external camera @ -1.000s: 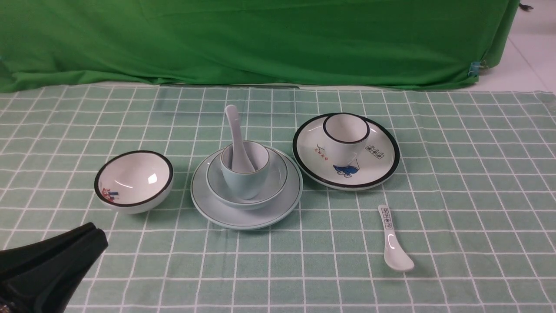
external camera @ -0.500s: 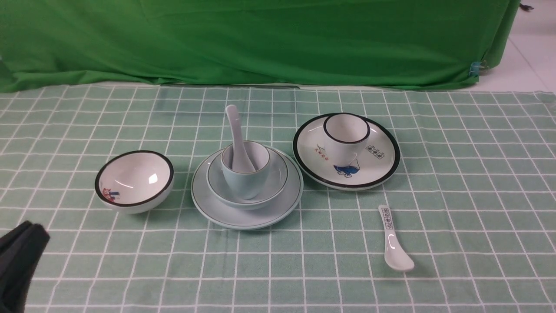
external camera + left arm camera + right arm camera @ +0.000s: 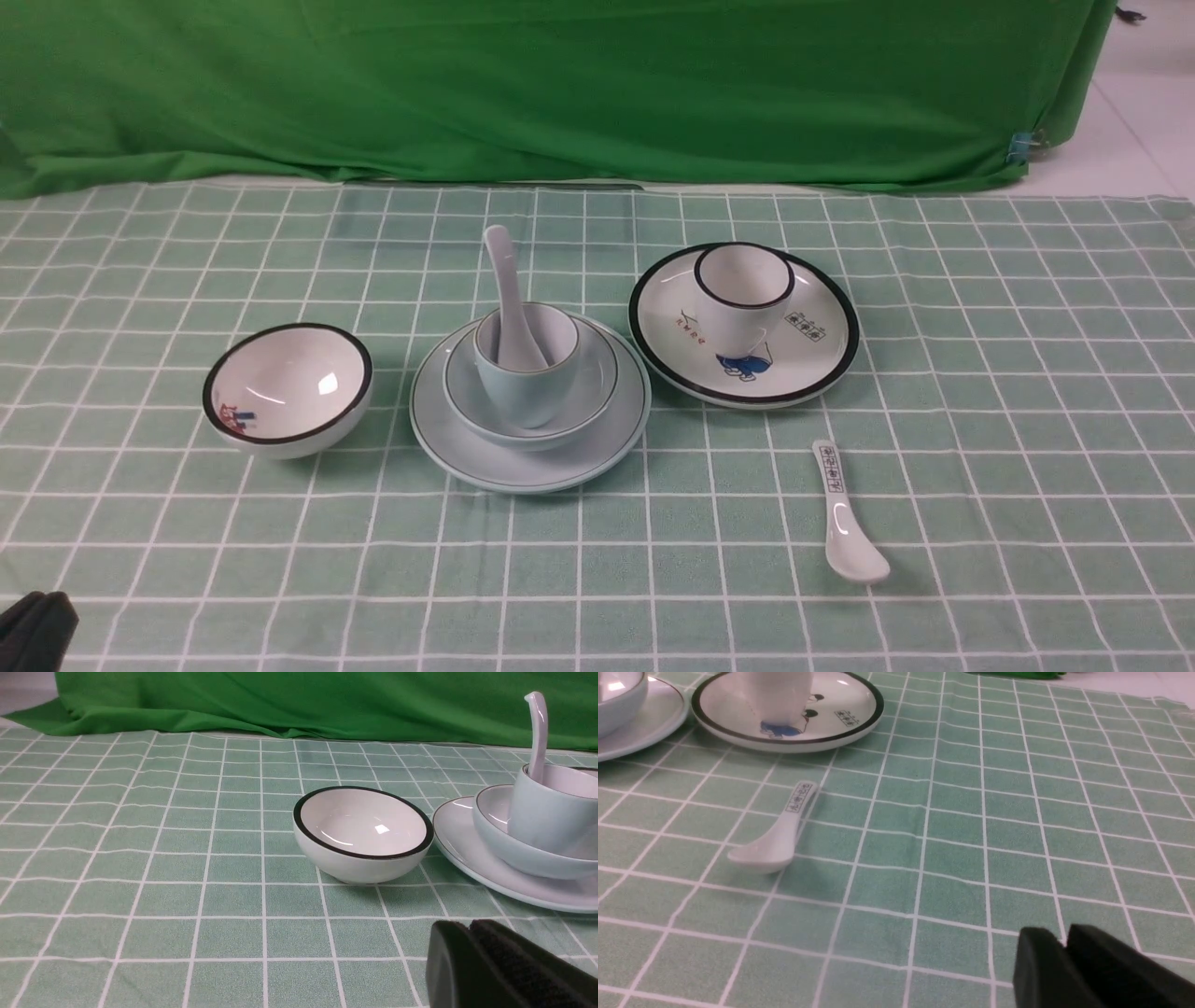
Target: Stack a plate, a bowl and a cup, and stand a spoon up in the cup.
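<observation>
With stack built at bench centre, job looks finished — plate (image 3: pixel 529 467) lowest for wide footing, bowl (image 3: pixel 530 425) nested on it, cup (image 3: pixel 526 387) seated in bowl, spoon (image 3: pixel 509 299) standing in cup, handle leaning toward far edge. Black-rimmed bowl (image 3: pixel 288 387) sits apart, toward left edge. My left gripper (image 3: pixel 35 630) low at near-left corner, fingers pressed together, holding nothing. My right gripper (image 3: pixel 1064 947) low near near-right side, fingers slightly open, empty — well clear of marked spoon (image 3: pixel 777 835).
</observation>
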### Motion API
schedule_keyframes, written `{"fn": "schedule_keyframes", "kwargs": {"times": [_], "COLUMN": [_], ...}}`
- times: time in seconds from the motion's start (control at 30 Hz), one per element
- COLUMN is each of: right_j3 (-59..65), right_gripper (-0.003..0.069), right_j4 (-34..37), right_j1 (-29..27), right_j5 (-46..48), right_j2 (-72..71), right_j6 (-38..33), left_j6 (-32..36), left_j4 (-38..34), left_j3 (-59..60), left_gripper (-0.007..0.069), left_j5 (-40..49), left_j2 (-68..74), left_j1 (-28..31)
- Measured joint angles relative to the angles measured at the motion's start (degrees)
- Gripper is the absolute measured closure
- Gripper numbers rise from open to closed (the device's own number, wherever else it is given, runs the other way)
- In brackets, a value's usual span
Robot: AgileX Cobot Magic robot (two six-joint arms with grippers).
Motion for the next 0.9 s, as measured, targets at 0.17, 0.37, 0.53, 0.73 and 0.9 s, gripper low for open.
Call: {"fn": "schedule_keyframes", "kwargs": {"times": [0.17,0.37,0.53,0.73,0.9], "right_j3": [0.00,0.00,0.00,0.00,0.00], "right_gripper": [0.0532,0.0516,0.0505,0.0498,0.0492], "right_j4": [0.00,0.00,0.00,0.00,0.00], "right_j1": [0.00,0.00,0.00,0.00,0.00], "right_j5": [0.00,0.00,0.00,0.00,0.00], "right_j2": [0.00,0.00,0.00,0.00,0.00], "right_j6": [0.00,0.00,0.00,0.00,0.00], "left_j6": [0.00,0.06,0.00,0.00,0.00], "left_j4": [0.00,0.00,0.00,0.00,0.00], "left_j3": [0.00,0.00,0.00,0.00,0.00], "left_gripper": [0.0609,0.0609,0.0609,0.0609,0.0609], "left_j5": [0.00,-0.15,-0.15,-0.17,-0.17], "left_j2": [0.00,0.00,0.00,0.00,0.00], "left_j1": [0.00,0.00,0.00,0.00,0.00]}}
